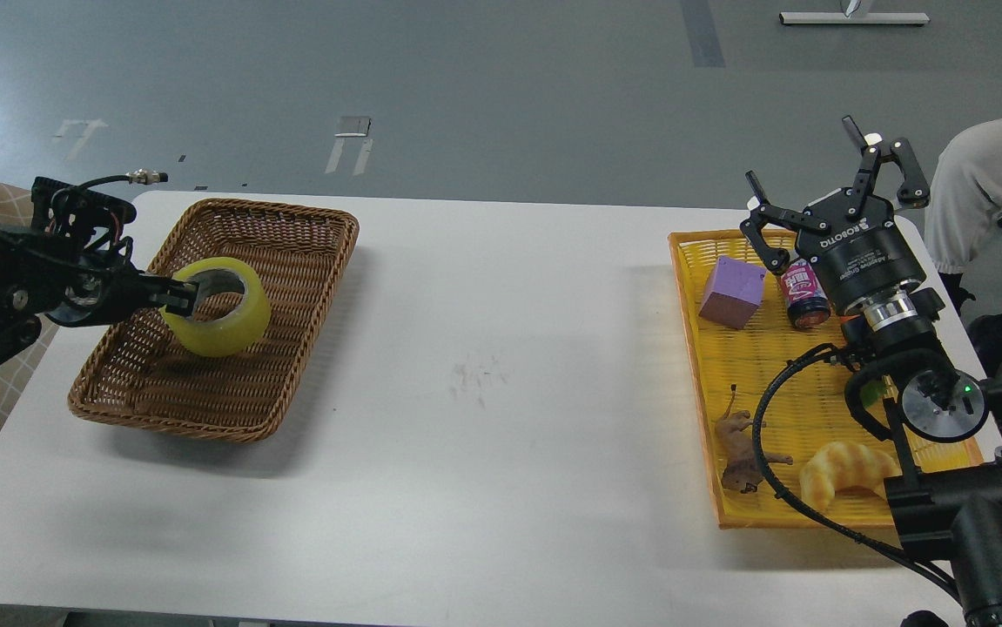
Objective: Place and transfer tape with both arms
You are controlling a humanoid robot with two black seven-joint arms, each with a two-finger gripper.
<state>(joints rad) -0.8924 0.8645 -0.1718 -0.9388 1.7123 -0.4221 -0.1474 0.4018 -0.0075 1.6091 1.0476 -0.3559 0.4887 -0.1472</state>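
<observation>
Right arm's bulk and cable hide part of the yellow tray [692, 348]; croissant [844, 470] and toy animal [740, 448] sit nearer than the right gripper [823, 187], whose fingers are spread wide, empty. Left gripper [183, 296] pinches the tape [222, 318] wall, over the wicker basket [292, 261]; fingertips partly hidden inside the core.

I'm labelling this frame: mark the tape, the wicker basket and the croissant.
tape [231, 335]: head view, on its yellowish outer wall, lower front.
wicker basket [309, 296]: head view, on the right wall's woven rim.
croissant [849, 466]: head view, on the middle of its golden crust.
</observation>
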